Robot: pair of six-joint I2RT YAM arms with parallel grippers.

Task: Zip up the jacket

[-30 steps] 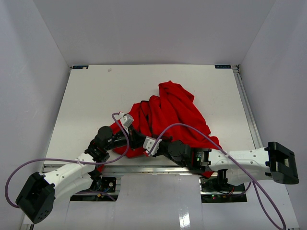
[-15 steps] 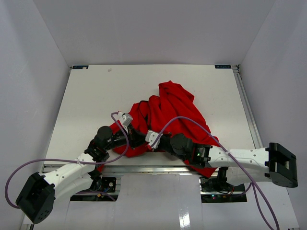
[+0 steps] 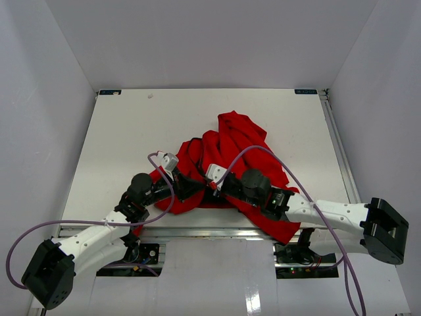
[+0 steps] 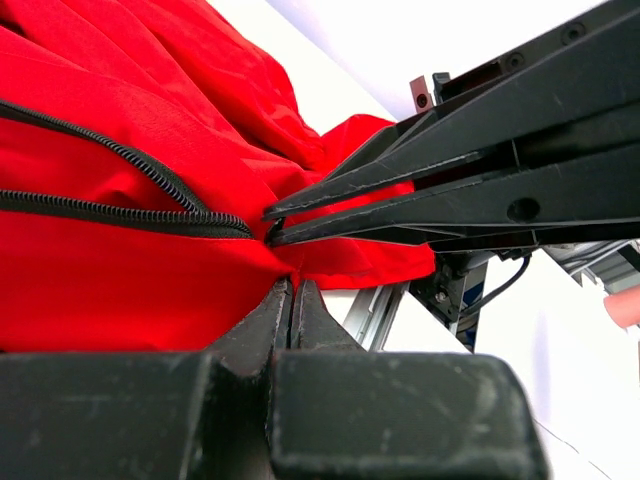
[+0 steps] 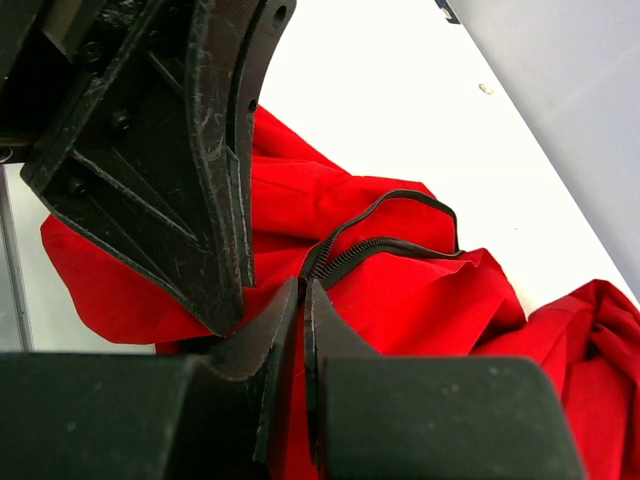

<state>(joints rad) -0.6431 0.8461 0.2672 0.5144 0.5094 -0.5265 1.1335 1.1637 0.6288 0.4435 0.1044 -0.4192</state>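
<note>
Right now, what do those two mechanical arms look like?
Both the left arm and right arm have white shells with black joints. A purple cable loops along each. The left gripper and right gripper are black, each with two thin, tapered, scuffed fingers.

White table (image 3: 131, 131): crumpled red jacket (image 3: 243, 141) lying right of centre, one part reaching near edge.
</note>
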